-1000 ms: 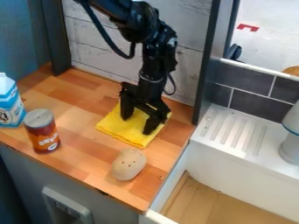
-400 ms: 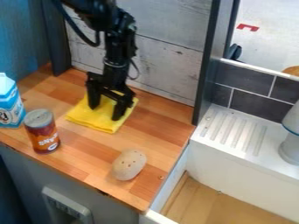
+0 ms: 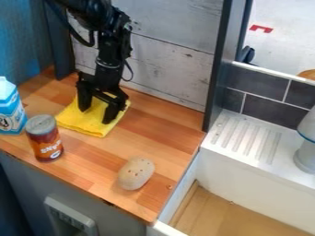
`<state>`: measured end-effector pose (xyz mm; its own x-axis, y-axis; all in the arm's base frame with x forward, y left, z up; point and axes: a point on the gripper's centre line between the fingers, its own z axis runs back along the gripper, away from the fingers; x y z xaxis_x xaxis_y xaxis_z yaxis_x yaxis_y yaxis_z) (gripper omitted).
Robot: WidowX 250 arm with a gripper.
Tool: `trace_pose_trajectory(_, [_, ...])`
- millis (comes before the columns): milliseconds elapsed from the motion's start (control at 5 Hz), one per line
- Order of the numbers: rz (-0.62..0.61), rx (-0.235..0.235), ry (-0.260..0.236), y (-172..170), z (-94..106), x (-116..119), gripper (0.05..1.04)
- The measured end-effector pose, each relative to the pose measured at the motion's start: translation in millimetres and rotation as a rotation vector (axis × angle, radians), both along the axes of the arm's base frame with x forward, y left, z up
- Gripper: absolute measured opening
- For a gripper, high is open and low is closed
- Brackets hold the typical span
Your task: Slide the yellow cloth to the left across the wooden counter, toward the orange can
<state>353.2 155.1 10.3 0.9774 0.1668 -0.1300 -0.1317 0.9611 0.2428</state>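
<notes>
Camera view: a yellow cloth (image 3: 78,121) lies on the wooden tabletop (image 3: 157,133), directly beneath the end effector (image 3: 96,115), whose two fingers stand open, spread apart, their tips down at the cloth. The cloth's near left corner sits close to the red-brown can (image 3: 45,140). Left of that stands a blue-and-white carton (image 3: 9,110); a pale oval potato-like object (image 3: 136,174) lies well apart, toward the tabletop's front edge.

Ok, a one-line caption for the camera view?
Open black gripper on a yellow cloth, can and carton nearby.
</notes>
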Motion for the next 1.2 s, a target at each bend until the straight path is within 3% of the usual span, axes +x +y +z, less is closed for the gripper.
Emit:
trace_pose_trajectory(200, [-0.010,-0.028,-0.027,1.6,0.8,-3.8,1.001])
trace_pose_trajectory(400, [-0.053,-0.139,-0.081,-8.8,11.8,-10.5,1.001])
trace_pose_trajectory(600, [-0.075,-0.189,-0.167,-15.9,38.2,-22.2,1.001])
trace_pose_trajectory(800, [-0.111,-0.177,-0.148,-22.9,45.8,-45.0,1.001])
trace_pose_trajectory(1200, [-0.293,-0.219,-0.041,-104.2,50.5,-73.3,1.001])
